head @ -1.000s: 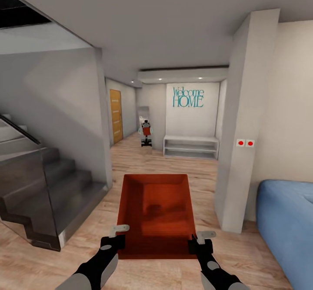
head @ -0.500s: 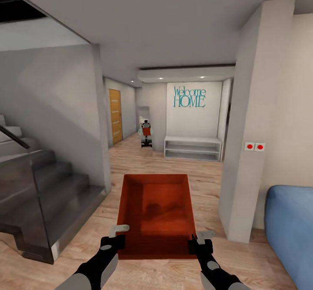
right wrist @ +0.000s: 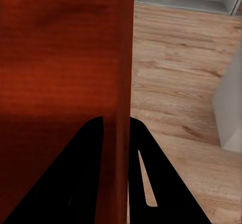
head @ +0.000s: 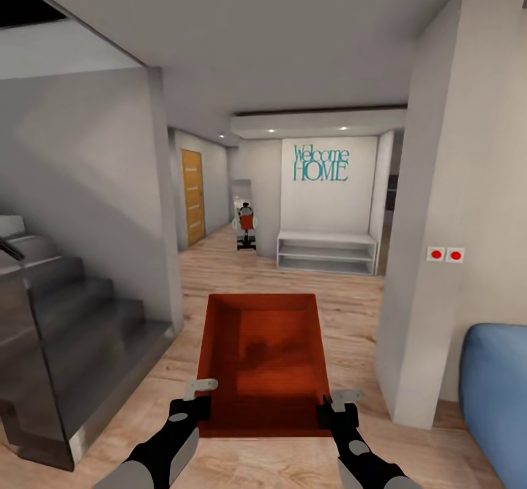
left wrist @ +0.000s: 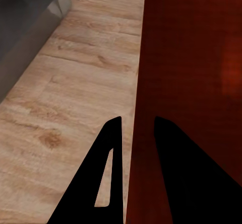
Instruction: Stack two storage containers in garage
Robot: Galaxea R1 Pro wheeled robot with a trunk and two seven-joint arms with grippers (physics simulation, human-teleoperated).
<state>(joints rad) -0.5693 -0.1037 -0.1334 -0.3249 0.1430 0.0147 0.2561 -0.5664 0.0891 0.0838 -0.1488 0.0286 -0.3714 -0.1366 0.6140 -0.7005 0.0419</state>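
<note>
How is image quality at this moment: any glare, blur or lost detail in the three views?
Head view: evenly lit, no glare; the container shows a soft dark patch on its bottom, and the far hallway is slightly soft. Left wrist view: fingers are pure black silhouettes, container wall a dim red. Right wrist view: fingers likewise featureless; floor planks mildly blurred.

container (head: 263, 361) btwn pincers, stairs (head: 69, 335) left, sofa (head: 498, 394) right.

I see light wood-plank floor (head: 256, 460) under my grippers. A white low shelf (head: 326, 252) stands on it far ahead. A blue sofa (head: 498, 394) sits beside my right gripper.
</note>
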